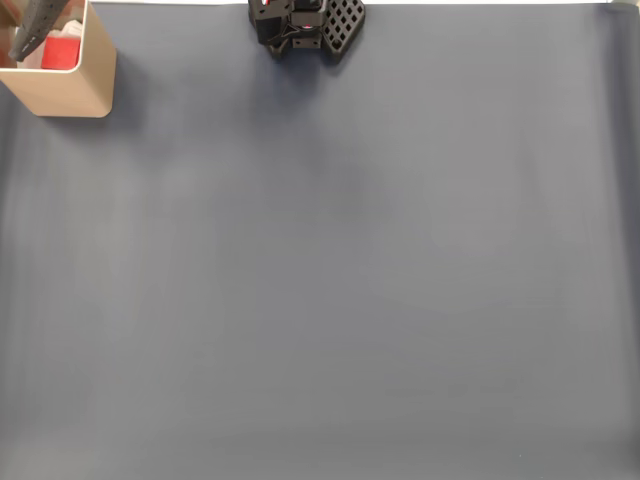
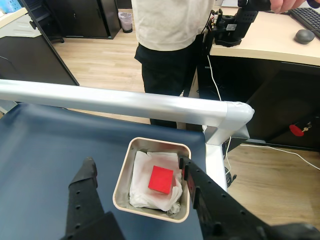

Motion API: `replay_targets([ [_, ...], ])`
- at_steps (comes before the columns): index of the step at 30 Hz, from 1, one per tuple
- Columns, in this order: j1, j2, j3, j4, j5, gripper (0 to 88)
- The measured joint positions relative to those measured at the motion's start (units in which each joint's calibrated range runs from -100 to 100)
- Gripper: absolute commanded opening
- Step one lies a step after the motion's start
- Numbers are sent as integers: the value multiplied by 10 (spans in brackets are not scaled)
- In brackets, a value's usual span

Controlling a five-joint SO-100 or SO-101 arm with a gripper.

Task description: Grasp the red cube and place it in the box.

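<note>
The red cube [image 2: 160, 179] is seen lying in the box [image 2: 124, 172], which is set at the tabletop [image 2: 45, 145] corner.

Black hand [image 2: 136, 167], ribbed tapered fingers [image 2: 82, 192]

An office: wooden floor, a desk [image 2: 260, 45] with keyboard [image 2: 307, 17] and mouse [image 2: 304, 36], a wastebasket [image 2: 125, 21].

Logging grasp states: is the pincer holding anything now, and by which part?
Nothing. The pincer is open above the tan open-topped box; the small red cube lies free on the white padding.
</note>
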State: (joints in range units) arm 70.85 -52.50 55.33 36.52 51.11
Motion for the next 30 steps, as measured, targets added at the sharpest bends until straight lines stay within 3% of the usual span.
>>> replay_targets([
  [5,0,0,0,-2,0,325],
  [18,0,0,0,-6,0,9],
  [30,-2,0,0,-8,-1,0],
])
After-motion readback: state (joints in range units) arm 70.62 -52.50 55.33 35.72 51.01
